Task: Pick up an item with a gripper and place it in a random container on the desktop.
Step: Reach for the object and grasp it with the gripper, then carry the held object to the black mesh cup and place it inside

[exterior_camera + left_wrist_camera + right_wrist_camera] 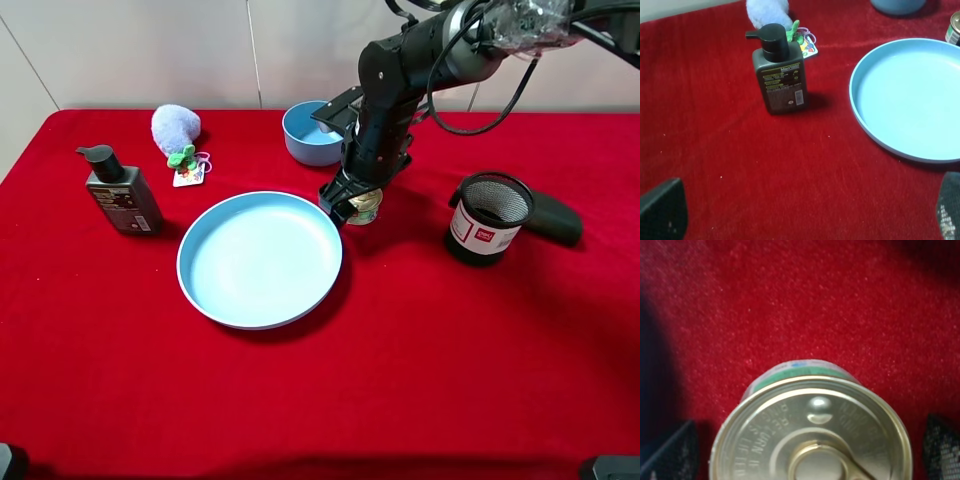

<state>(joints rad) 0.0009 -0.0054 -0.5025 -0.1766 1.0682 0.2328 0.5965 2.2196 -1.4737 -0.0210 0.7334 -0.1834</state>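
Exterior high view: black two-fingered right gripper [352, 203] low over small squat round tin can [366, 211] with gold pull-tab lid. Can stands on red-cloth desktop [420, 380], just beside rim of light blue plate [184, 262]. Right wrist view: fingers [667, 452] spread wide either side of can, narrow gaps showing, no clamp. Black wire-mesh cylindrical cup [488, 218] upright, well apart from can. Left gripper [806, 212] also spread wide, nothing between.

The dark pump bottle [779, 75] has a label headed "Men"; the finer lines under that word are too small to read. Raised lettering rings the lid of the tin can [812, 432], but it is too blurred to make out. The mesh cup [480, 230] wears a white-and-red label whose print is illegible.
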